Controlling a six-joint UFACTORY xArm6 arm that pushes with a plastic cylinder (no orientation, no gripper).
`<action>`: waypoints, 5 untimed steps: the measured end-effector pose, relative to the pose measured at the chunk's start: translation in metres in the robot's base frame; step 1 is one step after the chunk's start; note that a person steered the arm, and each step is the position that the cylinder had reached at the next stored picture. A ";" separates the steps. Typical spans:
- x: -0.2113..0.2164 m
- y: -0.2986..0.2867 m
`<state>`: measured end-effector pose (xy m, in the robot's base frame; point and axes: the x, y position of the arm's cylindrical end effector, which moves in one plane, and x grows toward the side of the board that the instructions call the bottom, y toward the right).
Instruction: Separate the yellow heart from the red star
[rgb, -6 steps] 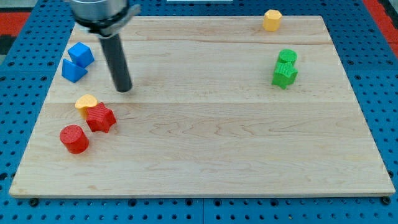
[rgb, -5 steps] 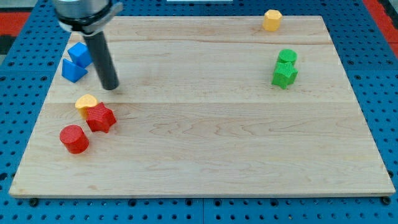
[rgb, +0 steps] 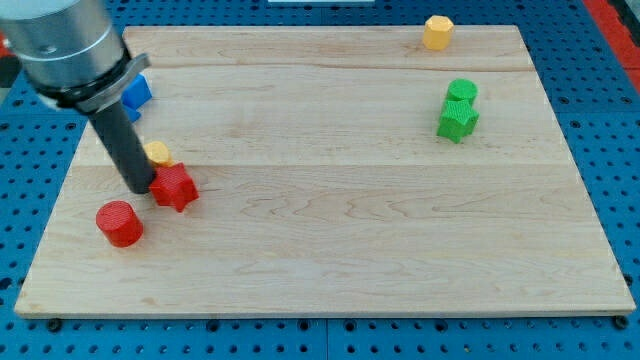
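The yellow heart (rgb: 158, 153) lies at the view's left of the wooden board, touching the upper left of the red star (rgb: 174, 187). My tip (rgb: 139, 189) stands right against the left side of the red star and just below-left of the yellow heart. The rod hides part of the heart's left side.
A red cylinder (rgb: 120, 223) lies below-left of my tip. A blue block (rgb: 135, 91) shows partly behind the arm at the upper left. A green cylinder (rgb: 462, 92) and a green star (rgb: 457, 120) sit at the right. A yellow hexagon (rgb: 437, 32) sits at the top edge.
My tip has moved down and left, from beside the blue blocks to the left of the red star. The yellow heart and red star have shifted slightly right.
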<state>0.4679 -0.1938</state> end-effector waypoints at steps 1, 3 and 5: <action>-0.028 0.000; -0.077 0.043; -0.109 0.035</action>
